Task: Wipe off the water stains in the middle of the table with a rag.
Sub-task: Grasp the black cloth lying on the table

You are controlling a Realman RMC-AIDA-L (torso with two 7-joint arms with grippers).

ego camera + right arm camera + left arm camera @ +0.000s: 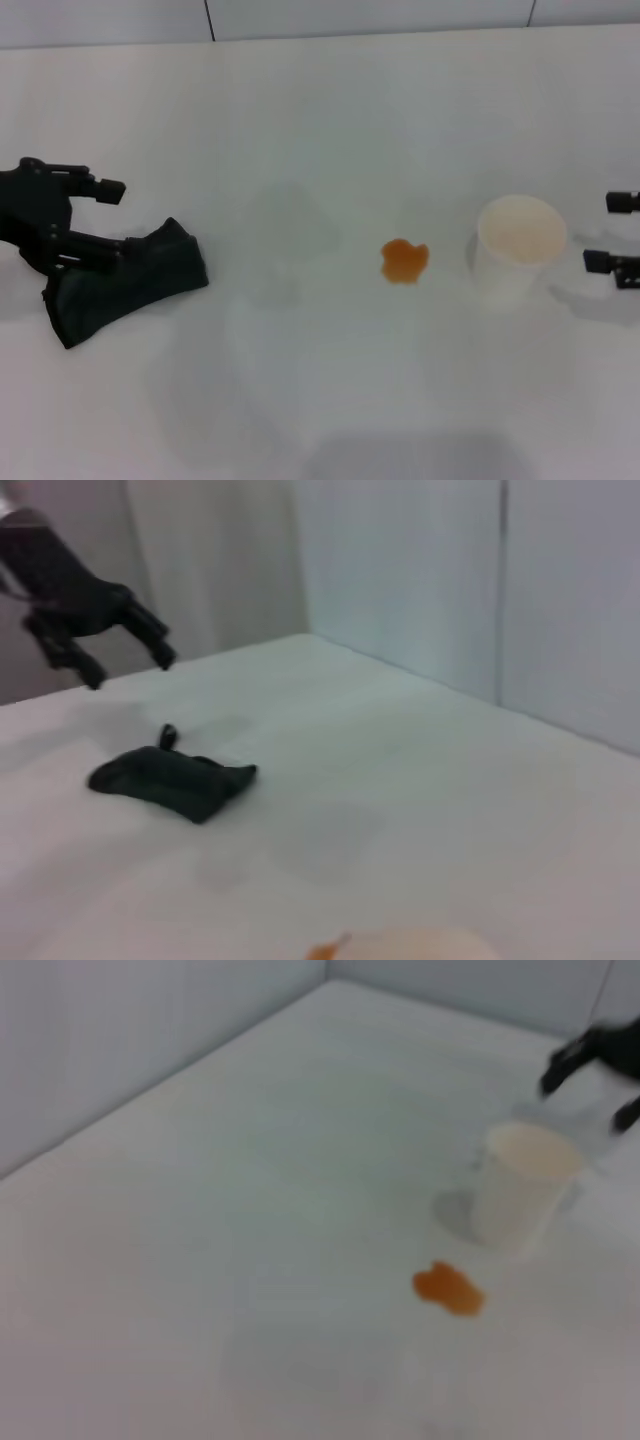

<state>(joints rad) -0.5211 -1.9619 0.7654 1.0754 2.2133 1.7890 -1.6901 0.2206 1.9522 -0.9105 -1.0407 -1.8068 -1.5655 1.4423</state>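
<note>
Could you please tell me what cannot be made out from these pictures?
- Right end effector: the head view's edge cuts off all but its spread fingertips.
- Paper cup: whether it holds any liquid; the inside looks too pale and blurred in every view.
- Left end effector: in the head view its lower finger overlaps the rag, so contact cannot be judged there.

A small orange-brown water stains blot (404,260) with lobed edges sits mid-table on the plain white table (330,120), while the dark green-black rag (125,282) lies bunched in an oblong wad well apart at its nine o'clock.
</note>
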